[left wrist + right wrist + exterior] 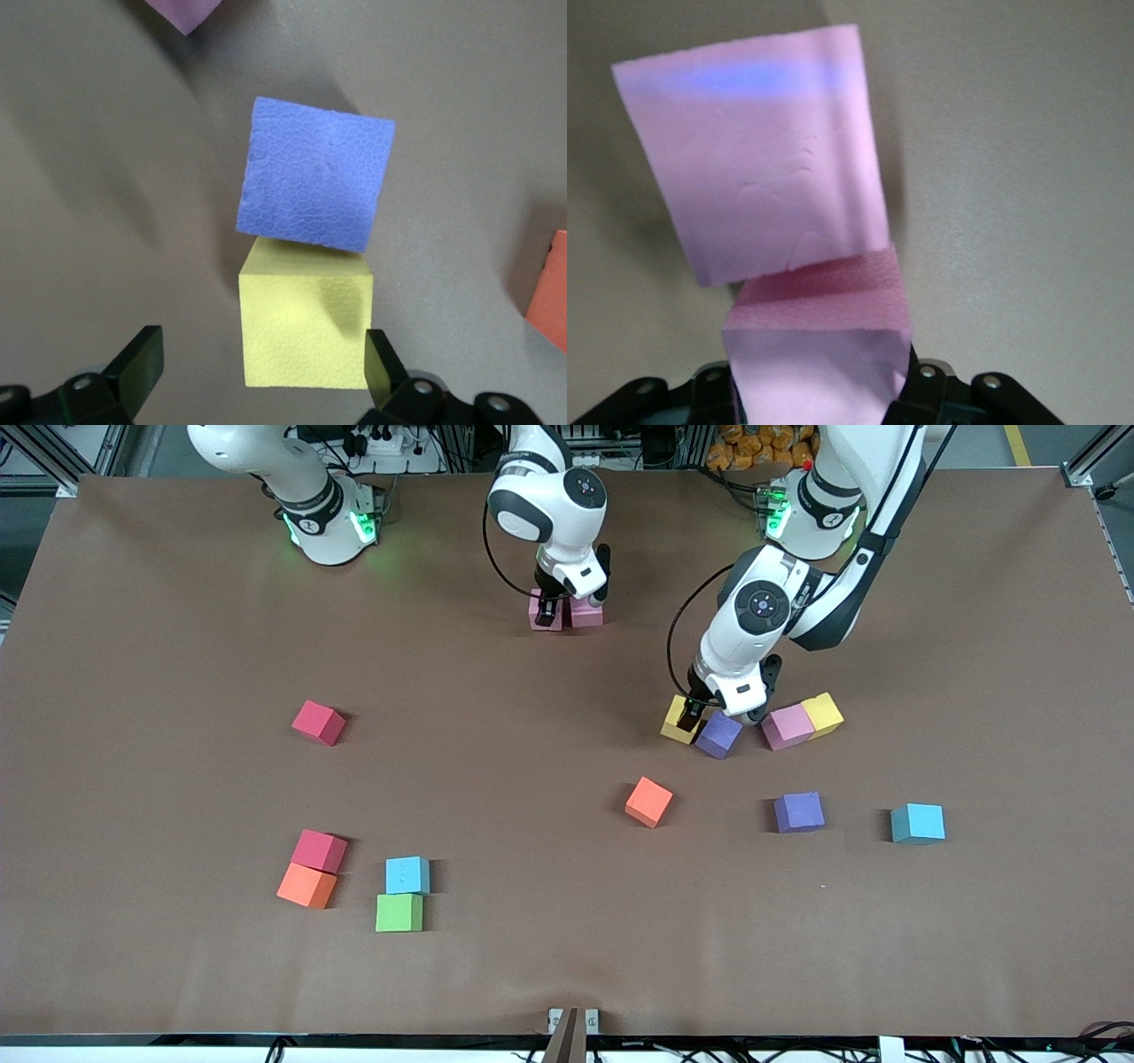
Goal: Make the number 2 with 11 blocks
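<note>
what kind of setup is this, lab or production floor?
Most likely a robotics lab: a brown-covered table framed by aluminium rails, loose cables along the table's edge by the arm bases, and coloured foam blocks scattered as practice objects rather than products.

blocks: small matte foam cubes, one colour each, all resting on the desk.

- two pink cubes sit side by side, touching, near the arm bases.
- toward the left arm's end: a yellow cube touches a purple cube; just beside, a pink cube touches a second yellow cube.
- nearer the front camera: an orange cube, a purple cube and a light blue cube, each apart.
- toward the right arm's end: a lone red cube; a red cube touching an orange cube; a light blue cube touching a green cube.

no digit shape is formed.
</note>
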Action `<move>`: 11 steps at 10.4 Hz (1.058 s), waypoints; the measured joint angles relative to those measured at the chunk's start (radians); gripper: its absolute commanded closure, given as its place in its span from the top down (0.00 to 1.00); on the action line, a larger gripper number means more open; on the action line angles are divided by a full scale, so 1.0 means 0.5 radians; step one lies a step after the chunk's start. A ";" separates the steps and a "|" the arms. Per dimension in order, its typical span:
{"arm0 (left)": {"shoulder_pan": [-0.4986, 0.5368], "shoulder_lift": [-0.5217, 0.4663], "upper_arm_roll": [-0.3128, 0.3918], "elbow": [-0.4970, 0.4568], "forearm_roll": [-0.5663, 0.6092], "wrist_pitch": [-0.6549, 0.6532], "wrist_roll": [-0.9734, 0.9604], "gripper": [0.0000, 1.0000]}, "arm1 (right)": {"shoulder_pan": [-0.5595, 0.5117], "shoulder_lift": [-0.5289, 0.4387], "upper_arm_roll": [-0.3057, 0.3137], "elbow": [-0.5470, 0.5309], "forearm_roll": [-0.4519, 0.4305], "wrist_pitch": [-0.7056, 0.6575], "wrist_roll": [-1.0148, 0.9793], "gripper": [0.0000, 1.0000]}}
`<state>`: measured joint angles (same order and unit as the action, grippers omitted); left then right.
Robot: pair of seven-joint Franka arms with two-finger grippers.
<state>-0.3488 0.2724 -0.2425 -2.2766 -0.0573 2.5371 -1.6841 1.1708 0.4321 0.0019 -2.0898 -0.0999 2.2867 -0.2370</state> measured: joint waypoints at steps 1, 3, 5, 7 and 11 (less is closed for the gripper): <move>0.000 0.006 0.000 0.000 0.018 0.001 0.000 1.00 | 0.010 0.014 0.000 0.013 0.000 0.000 0.005 0.00; 0.000 0.014 0.000 0.000 0.041 0.012 -0.001 1.00 | 0.016 0.036 0.000 0.044 0.000 0.000 0.021 0.00; 0.000 0.028 0.000 0.000 0.042 0.073 -0.002 1.00 | 0.019 0.055 0.000 0.074 0.000 -0.001 0.025 0.00; 0.000 0.051 0.000 0.000 0.042 0.114 -0.010 1.00 | 0.025 0.070 0.000 0.098 0.000 -0.001 0.025 0.00; -0.001 0.065 0.000 0.000 0.042 0.119 -0.011 1.00 | 0.030 0.085 -0.002 0.111 0.000 -0.003 0.033 1.00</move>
<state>-0.3492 0.3051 -0.2425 -2.2765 -0.0362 2.5968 -1.6897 1.1859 0.4745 0.0010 -2.0342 -0.0999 2.2852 -0.2205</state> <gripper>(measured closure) 0.000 0.405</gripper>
